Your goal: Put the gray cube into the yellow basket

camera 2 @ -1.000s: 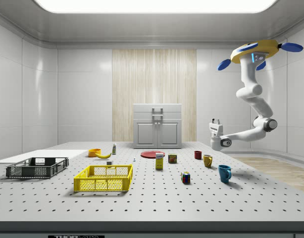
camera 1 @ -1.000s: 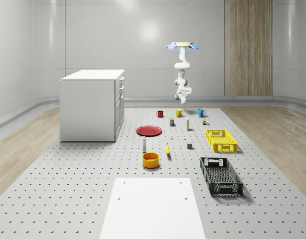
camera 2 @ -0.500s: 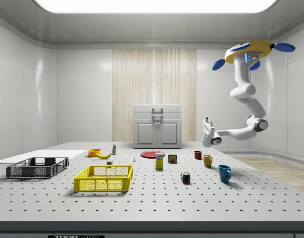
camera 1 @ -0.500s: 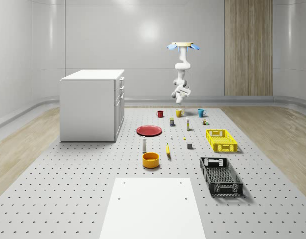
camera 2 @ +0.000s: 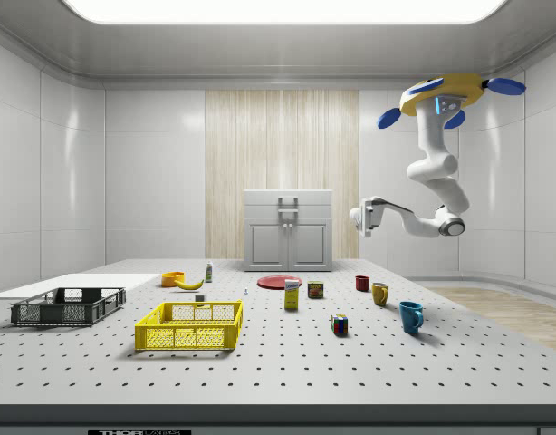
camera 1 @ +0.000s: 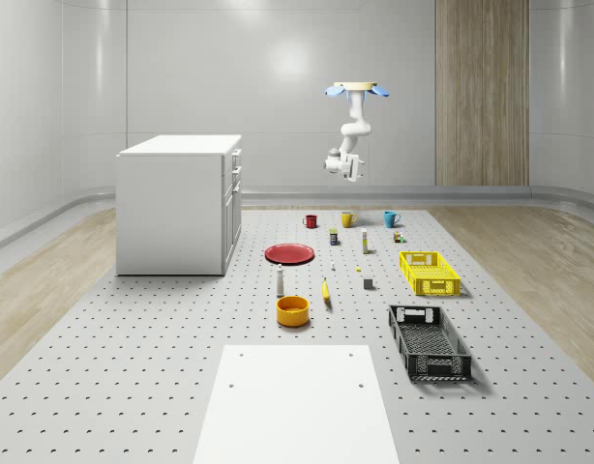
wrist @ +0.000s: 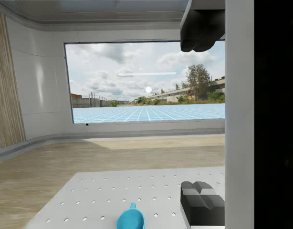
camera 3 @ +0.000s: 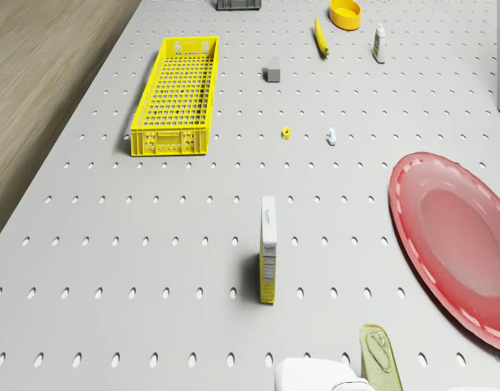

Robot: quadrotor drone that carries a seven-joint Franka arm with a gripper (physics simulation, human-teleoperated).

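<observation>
The small gray cube (camera 1: 369, 283) (camera 3: 274, 70) sits on the perforated table, a short way from the long side of the yellow basket (camera 1: 430, 273) (camera 3: 175, 98) (camera 2: 189, 326). The basket holds nothing. The drone (camera 1: 355, 89) (camera 2: 445, 91) hovers high over the table's far end, above the mugs. Its arm is bent, and the gripper (camera 1: 329, 164) (camera 2: 358, 217) is held level in the air, far above the cube and basket. In the wrist view the gripper (wrist: 202, 116) is open, with nothing between its fingers (wrist: 201, 200).
A white cabinet (camera 1: 179, 203) stands at the whole-scene view's left. A red plate (camera 3: 458, 244), an upright box (camera 3: 268, 248), a banana (camera 1: 326, 290), an orange bowl (camera 1: 292, 310), a black basket (camera 1: 429, 340) and a blue mug (wrist: 130, 220) are spread over the table.
The arm has folded upward. The gripper rose from near mug height and turned level, moving toward the side view's left. The drone drifted slightly the same way.
</observation>
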